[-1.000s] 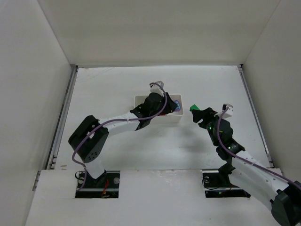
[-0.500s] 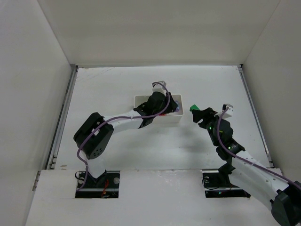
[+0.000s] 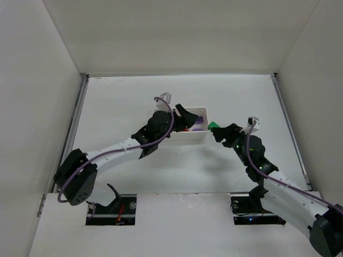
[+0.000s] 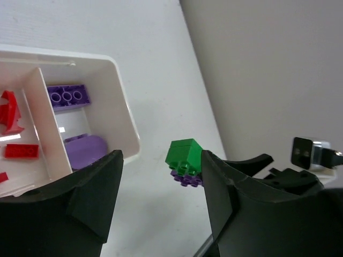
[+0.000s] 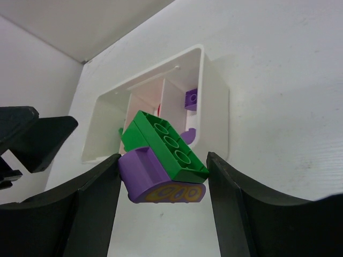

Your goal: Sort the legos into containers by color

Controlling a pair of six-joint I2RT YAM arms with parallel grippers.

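Observation:
My right gripper (image 5: 163, 163) is shut on a green brick (image 5: 166, 143) stuck to a purple rounded piece (image 5: 144, 174), held above the table beside the white tray (image 5: 214, 101). In the top view this gripper (image 3: 217, 130) and the green brick (image 3: 214, 125) sit just right of the tray (image 3: 194, 135). My left gripper (image 3: 185, 120) is open and empty over the tray. In the left wrist view it (image 4: 161, 158) faces the held green brick (image 4: 185, 154). Red pieces (image 4: 13, 115) lie in the middle compartment, purple pieces (image 4: 68, 96) in the right one. The left compartment is hidden.
White walls enclose the table on three sides. The right arm's black gripper body (image 4: 268, 166) is close beyond my left gripper's right finger (image 4: 236, 214). Bare tabletop (image 3: 123, 101) lies around the tray.
The left arm has swung its elbow left and drawn back, its gripper still over the tray. The right gripper has moved left toward the tray with the green brick.

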